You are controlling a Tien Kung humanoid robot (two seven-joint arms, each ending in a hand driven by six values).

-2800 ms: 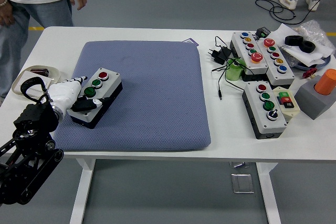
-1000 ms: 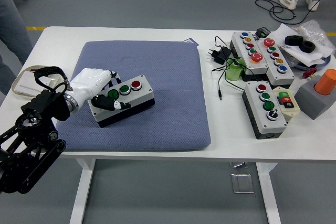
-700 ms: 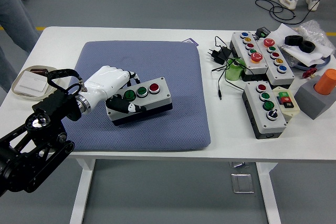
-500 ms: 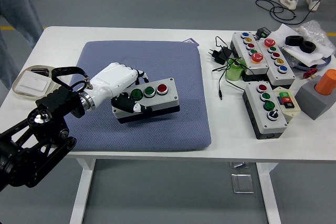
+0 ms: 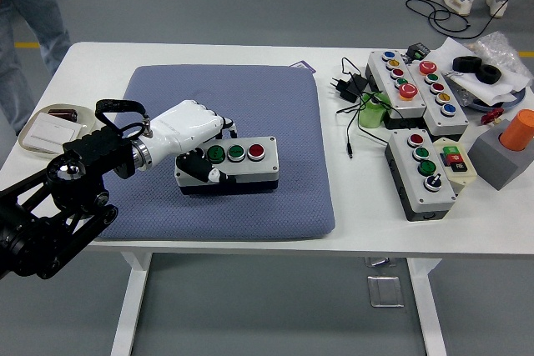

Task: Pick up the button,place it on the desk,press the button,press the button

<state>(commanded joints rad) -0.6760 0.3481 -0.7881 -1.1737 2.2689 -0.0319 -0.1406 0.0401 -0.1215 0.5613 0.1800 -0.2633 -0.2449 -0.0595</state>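
Note:
A grey button box (image 5: 236,162) with a black base carries two green buttons and one red button. It lies level on the blue-grey pad (image 5: 250,106), near the pad's middle front. My left hand (image 5: 197,143), white with black fingertips, is shut on the box's left end, thumb at its front side. The left arm reaches in from the lower left. My right arm is out of sight.
Several other button boxes (image 5: 421,171) and cables (image 5: 355,89) crowd the table's right side, with an orange cylinder on a grey block (image 5: 507,152). A small tray (image 5: 46,131) lies at the left edge. A person's legs (image 5: 33,14) stand at the far left.
My left hand carried the button box from the pad's left edge rightward to its middle front, and the box now lies level. The person at the far left shifted about.

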